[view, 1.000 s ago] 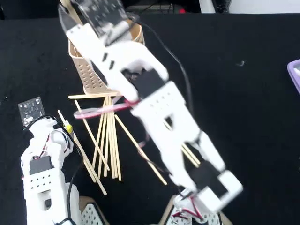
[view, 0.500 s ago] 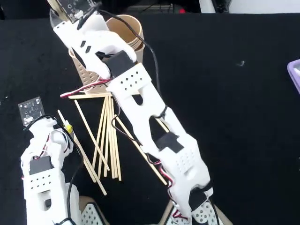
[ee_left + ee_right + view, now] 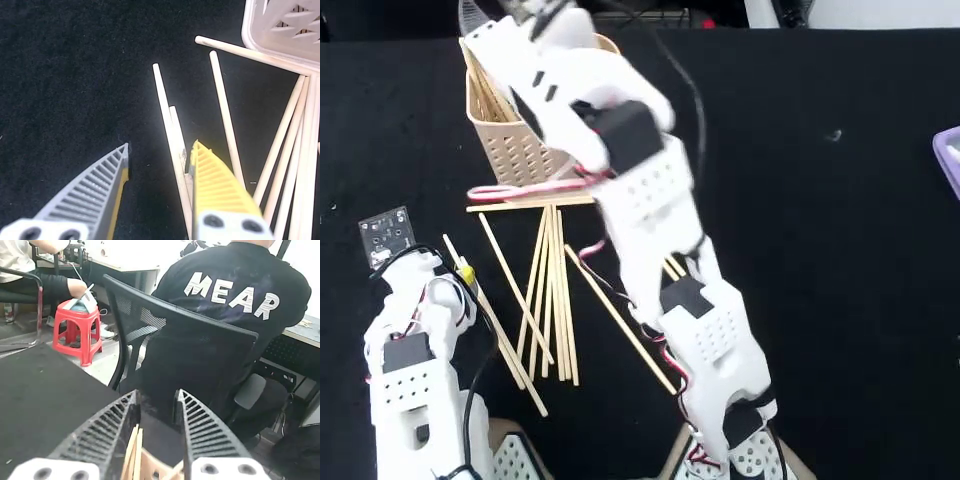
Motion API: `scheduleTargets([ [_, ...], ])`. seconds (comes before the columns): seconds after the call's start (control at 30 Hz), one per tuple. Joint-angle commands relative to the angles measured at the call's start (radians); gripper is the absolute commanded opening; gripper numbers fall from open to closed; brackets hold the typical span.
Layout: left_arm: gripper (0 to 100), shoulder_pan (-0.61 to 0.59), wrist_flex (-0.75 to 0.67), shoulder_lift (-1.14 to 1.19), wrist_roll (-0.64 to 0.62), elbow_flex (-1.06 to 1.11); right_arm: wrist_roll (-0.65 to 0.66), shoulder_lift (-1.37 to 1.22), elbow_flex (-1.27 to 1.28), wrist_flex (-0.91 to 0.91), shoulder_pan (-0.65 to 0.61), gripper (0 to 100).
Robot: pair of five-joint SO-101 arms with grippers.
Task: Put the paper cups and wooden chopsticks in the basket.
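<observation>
I'm holding my left arm (image 3: 405, 370) folded low and close in, left gripper (image 3: 160, 145) pointing down, jaws partly open. I'm holding my right arm (image 3: 650, 200) stretched far out and forward, wrist raised, right gripper (image 3: 157, 395) aiming roughly level, jaws slightly apart.

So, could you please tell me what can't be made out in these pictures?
Inside of the basket, any paper cups included: the right arm covers it in the high view.
How many chopsticks lie on the table: some run under that arm, and the left wrist view's edge cuts others off.
</observation>
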State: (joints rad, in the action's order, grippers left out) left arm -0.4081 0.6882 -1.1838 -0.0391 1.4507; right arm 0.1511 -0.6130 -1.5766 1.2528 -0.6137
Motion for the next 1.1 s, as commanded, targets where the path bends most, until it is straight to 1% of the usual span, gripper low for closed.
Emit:
scheduleTargets([
  [0.0,20,-0.007,-0.017,-0.012,-0.009,-0.008,0.002,0.073,-0.070,0.397,0.043,11.4],
  [0.03,20,-0.007,-0.017,-0.012,-0.009,-0.008,0.002,0.097,-0.044,0.506,0.063,11.4],
  [0.2,20,-0.005,-0.017,-0.012,-0.009,-0.010,0.000,0.154,0.180,0.516,0.242,11.5],
  [0.27,20,-0.005,-0.017,-0.012,-0.009,-0.010,0.003,0.199,0.297,0.516,0.276,11.6],
  [0.33,20,-0.007,-0.017,-0.012,-0.009,-0.008,0.034,0.278,0.423,0.516,0.284,11.5],
  [0.43,20,-0.007,-0.017,-0.012,-0.009,-0.010,0.077,0.460,0.677,0.516,0.281,11.5],
  [0.5,20,-0.007,-0.017,-0.012,-0.009,-0.010,0.092,0.601,0.885,0.514,0.281,11.6],
  [0.6,20,-0.007,-0.017,-0.012,-0.009,-0.010,0.181,0.792,1.241,0.489,0.282,11.7],
  [0.67,20,-0.007,-0.017,-0.012,-0.009,-0.012,0.227,0.912,1.512,0.413,0.290,11.8],
  [0.73,20,-0.005,-0.017,-0.012,-0.009,-0.012,0.256,1.017,1.788,0.285,0.316,13.6],
  [0.87,20,-0.005,-0.017,-0.012,-0.009,-0.012,0.311,1.142,2.287,-0.060,0.359,20.5],
  [0.97,20,-0.005,-0.017,-0.012,-0.009,-0.010,0.373,1.138,2.470,-0.239,0.400,20.8],
  [1.07,20,-0.005,-0.017,-0.012,-0.009,-0.010,0.430,1.070,2.514,-0.302,0.445,20.8],
])
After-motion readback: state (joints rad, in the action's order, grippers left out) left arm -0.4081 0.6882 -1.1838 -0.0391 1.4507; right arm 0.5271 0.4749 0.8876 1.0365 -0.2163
